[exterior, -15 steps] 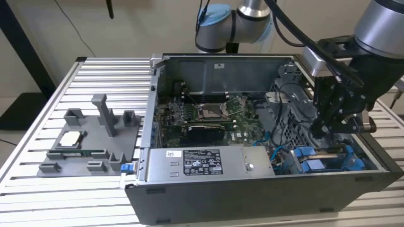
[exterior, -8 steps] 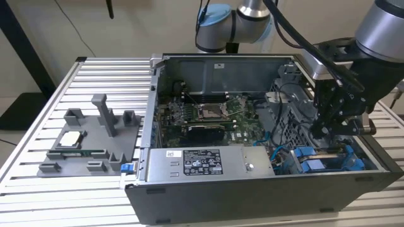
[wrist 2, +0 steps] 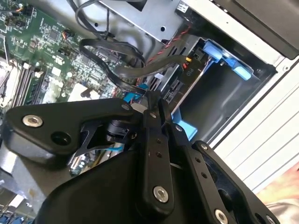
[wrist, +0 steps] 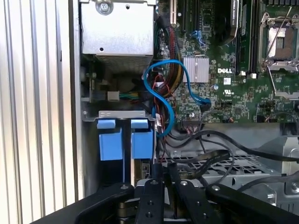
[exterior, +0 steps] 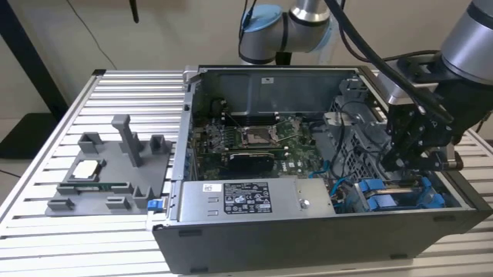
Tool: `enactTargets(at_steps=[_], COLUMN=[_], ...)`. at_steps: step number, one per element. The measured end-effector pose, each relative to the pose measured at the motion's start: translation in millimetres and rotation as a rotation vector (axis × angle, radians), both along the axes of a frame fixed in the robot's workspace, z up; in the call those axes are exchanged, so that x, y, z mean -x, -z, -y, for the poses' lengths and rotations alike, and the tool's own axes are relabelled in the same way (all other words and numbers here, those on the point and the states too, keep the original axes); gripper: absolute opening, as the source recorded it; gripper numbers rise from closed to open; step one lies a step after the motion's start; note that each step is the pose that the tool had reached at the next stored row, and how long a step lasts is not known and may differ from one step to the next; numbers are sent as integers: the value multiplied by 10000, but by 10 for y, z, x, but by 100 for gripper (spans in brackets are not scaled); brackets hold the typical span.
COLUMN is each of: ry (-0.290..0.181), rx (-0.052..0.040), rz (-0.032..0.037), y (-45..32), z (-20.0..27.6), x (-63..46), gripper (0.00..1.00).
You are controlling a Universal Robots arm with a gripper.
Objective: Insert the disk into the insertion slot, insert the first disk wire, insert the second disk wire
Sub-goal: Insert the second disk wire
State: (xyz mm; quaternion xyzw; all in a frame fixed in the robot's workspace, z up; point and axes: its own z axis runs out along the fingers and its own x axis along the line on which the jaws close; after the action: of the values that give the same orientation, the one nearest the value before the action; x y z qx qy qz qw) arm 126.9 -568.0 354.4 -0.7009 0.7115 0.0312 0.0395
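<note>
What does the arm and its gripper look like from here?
The arm has silver-grey tubular links with a pale blue joint cap and black cables running along it. The gripper is matte black, built of flat linkage bars pinned with silver screws.

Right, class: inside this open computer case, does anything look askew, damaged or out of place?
Nothing looks damaged or spilled. The only untidy things are some loose black cables and a blue cable looping slack over the motherboard, beside the insertion slot with its blue clips.
</note>
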Motion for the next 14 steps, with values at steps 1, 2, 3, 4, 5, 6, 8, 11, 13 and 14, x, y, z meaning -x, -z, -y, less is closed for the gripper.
enactTargets(at_steps=[1, 2, 3, 4, 5, 6, 8, 11, 13, 14], ry=[0, 0, 0, 0, 0, 1, 0, 0, 0, 0], rx=[-3, -6, -9, -12, -16, -18, -28, -62, -96, -117], rz=[-24, -47, -63, -76, -85, -90, -94, -95, -95, -95], y=[4, 9, 13, 18, 22, 26, 34, 46, 53, 56], z=[13, 27, 37, 47, 55, 63, 80, 109, 123, 129], x=[-14, -27, -37, -47, -54, -60, -71, -86, -99, -105], gripper=[16, 16, 16, 16, 16, 16, 16, 16, 16, 16])
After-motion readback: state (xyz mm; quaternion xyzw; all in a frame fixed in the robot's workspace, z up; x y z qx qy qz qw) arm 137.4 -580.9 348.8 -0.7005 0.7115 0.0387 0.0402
